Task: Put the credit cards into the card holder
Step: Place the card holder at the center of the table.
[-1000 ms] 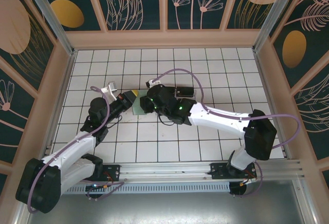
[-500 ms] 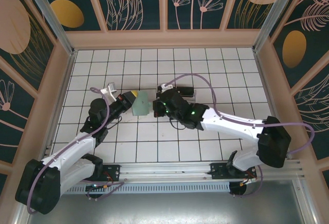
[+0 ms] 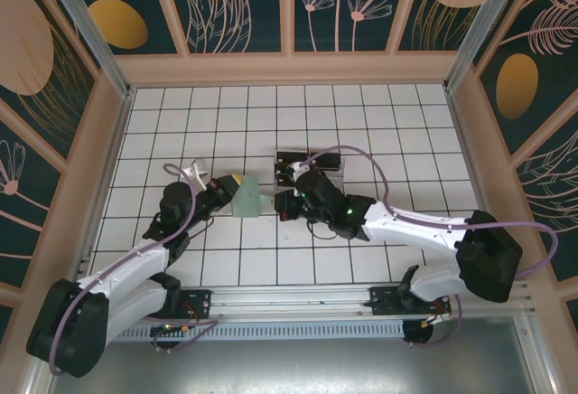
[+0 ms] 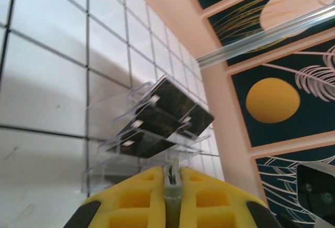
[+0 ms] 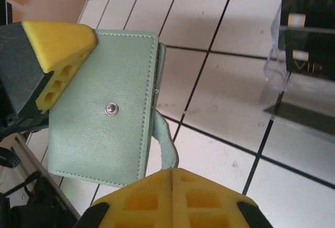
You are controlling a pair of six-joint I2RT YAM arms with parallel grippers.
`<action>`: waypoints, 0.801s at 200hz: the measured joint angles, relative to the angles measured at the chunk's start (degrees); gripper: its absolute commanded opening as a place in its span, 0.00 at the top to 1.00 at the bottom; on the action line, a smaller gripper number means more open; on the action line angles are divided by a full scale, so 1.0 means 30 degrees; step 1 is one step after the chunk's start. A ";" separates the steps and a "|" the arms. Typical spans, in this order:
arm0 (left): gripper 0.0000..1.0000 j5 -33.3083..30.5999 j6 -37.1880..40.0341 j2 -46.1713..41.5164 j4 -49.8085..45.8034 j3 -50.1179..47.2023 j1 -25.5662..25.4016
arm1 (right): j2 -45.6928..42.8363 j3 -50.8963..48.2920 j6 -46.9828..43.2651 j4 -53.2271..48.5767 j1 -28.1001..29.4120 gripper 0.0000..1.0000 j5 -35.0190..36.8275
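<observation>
The card holder (image 3: 246, 198) is a mint-green leather wallet with a snap stud, held well above the tiles mid-table. My left gripper (image 3: 231, 188) is shut on its left edge; its yellow fingers clamp the green edge (image 4: 173, 182). My right gripper (image 3: 281, 202) is shut on the holder's closing strap (image 5: 167, 143), which curls out from the wallet (image 5: 104, 128) into its closed fingertips (image 5: 172, 171). The black credit cards (image 3: 313, 161) sit stacked in a clear acrylic stand (image 4: 157, 119), just beyond the right gripper. Two of these cards (image 5: 310, 54) show at the right wrist view's right edge.
The left gripper's yellow finger (image 5: 58, 53) lies over the wallet's upper left corner. Peach-coloured walls (image 3: 289, 67) ring the white tiled floor. A metal rail (image 3: 298, 299) runs along the near edge by the arm bases.
The right gripper has drawn back toward the near edge and to the right. The wallet and left gripper shifted slightly nearer.
</observation>
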 measured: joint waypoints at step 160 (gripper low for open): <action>0.26 -0.0627 0.1552 0.1996 -0.2055 -0.1093 -0.0073 | -0.1100 -0.4787 0.2426 0.3643 0.0000 1.00 -0.2113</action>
